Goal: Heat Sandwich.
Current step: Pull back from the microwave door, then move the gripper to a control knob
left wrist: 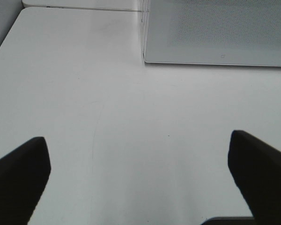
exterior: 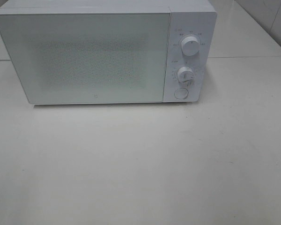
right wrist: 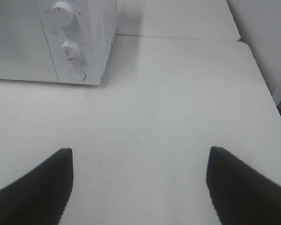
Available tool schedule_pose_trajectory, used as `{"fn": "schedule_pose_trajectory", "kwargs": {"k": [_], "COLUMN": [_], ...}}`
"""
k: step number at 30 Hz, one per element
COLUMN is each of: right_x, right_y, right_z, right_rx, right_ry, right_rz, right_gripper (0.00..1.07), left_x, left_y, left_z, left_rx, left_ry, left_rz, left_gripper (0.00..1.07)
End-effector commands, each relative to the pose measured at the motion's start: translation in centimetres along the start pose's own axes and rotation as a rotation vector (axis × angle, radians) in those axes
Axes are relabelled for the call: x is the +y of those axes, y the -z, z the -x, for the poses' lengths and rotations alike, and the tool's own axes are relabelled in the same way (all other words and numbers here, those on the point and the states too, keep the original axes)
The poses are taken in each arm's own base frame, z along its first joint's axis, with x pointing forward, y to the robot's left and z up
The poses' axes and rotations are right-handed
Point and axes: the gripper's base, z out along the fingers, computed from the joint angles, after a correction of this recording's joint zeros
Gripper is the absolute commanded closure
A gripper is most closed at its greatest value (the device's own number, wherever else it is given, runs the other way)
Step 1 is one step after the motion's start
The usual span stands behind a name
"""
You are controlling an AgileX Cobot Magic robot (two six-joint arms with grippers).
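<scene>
Nearest, the left gripper [left wrist: 138, 138] hangs low over the white bench [left wrist: 84, 93] with its jaws spread wide and nothing between them. The right gripper [right wrist: 140, 150] does likewise. Both point at the microwave [exterior: 84, 56] beyond, door shut, knobs [right wrist: 62, 14] facing the right gripper. I cannot tell where the sandwich is.

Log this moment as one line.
microwave: door shut | sandwich: not in view | left gripper: open, empty, over table | right gripper: open, empty, over table
</scene>
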Motion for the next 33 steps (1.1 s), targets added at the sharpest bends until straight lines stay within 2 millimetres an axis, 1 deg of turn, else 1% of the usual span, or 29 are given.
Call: {"fn": "schedule_pose_trajectory", "kwargs": {"k": [1,3,4,5,8,9,10,12,13,15,17,18,19,21,22,23,26,27,29,31,32,33], "right_x": [0.0,-0.1,-0.1,0.0,0.1,0.1,0.1,0.0,0.0,0.0,0.0,0.0,0.0,0.0,0.0,0.0,-0.1,-0.1,-0.1,-0.1,-0.1,-0.1], "right_y": [-0.7,-1.4,-1.4,-2.0,-3.2,-3.2,-3.9,-4.7,-4.7,-5.9,-6.8,-6.8,-7.6,-8.4,-9.3,-9.3,-10.5,-11.3,-11.7,-12.4,-13.2,-13.2], "right_z": [1.3,2.0,2.0,2.6,3.4,3.4,3.8,4.2,4.2,4.7,5.0,5.0,5.3,5.5,5.6,5.6,5.8,6.0,6.0,6.1,6.2,6.2], "right_rx": [-0.040,-0.046,-0.046,-0.050,-0.047,-0.047,-0.040,-0.031,-0.031,-0.013,0.002,0.002,0.010,0.021,0.035,0.035,0.053,0.060,0.064,0.069,0.075,0.075], "right_ry": [0.009,0.008,0.008,0.001,-0.009,-0.009,-0.011,-0.012,-0.012,-0.013,-0.013,-0.013,-0.014,-0.014,-0.015,-0.015,-0.015,-0.016,-0.016,-0.016,-0.017,-0.017], "right_rz": [-0.004,-0.004,-0.004,0.004,0.015,0.015,0.014,0.014,0.014,0.013,0.013,0.013,0.012,0.012,0.012,0.012,0.011,0.011,0.010,0.010,0.009,0.009], "right_gripper": [0.32,0.32,0.32,0.32,0.32,0.32,0.32,0.32,0.32,0.32,0.32,0.32,0.32,0.32,0.32,0.32,0.32,0.32,0.32,0.32,0.32,0.32], "left_x": [0.0,0.0,0.0,0.0,0.0,0.0,0.0,0.0,0.0,0.0,0.0,0.0,0.0,0.0,0.0,0.0,0.0,0.0,0.0,0.0,0.0,0.0], "left_y": [0.3,0.3,0.3,0.3,0.3,0.3,0.3,0.3,0.3,0.3,0.3,0.3,0.3,0.3,0.3,0.3,0.3,0.3,0.3,0.3,0.3,0.3], "left_z": [-0.1,-0.1,-0.1,-0.1,-0.1,-0.1,-0.1,-0.1,-0.1,-0.1,-0.1,-0.1,-0.1,-0.1,-0.1,-0.1,-0.1,-0.1,-0.1,-0.1,-0.1,-0.1], "left_rx": [-0.034,-0.034,-0.034,-0.034,-0.034,-0.034,-0.034,-0.034,-0.034,-0.034,-0.034,-0.034,-0.034,-0.034,-0.034,-0.034,-0.034,-0.034,-0.034,-0.034,-0.034,-0.034], "left_ry": [0.003,0.003,0.003,0.003,0.003,0.003,0.003,0.003,0.003,0.003,0.003,0.003,0.003,0.003,0.003,0.003,0.003,0.003,0.003,0.003,0.003,0.003], "left_rz": [-0.001,-0.001,-0.001,-0.001,-0.001,-0.001,-0.001,-0.001,-0.001,-0.001,-0.001,-0.001,-0.001,-0.001,-0.001,-0.001,-0.001,-0.001,-0.001,-0.001,-0.001,-0.001], "left_gripper": [0.09,0.09,0.09,0.09,0.09,0.09,0.09,0.09,0.09,0.09,0.09,0.09,0.09,0.09,0.09,0.09,0.09,0.09,0.09,0.09,0.09,0.09]}}
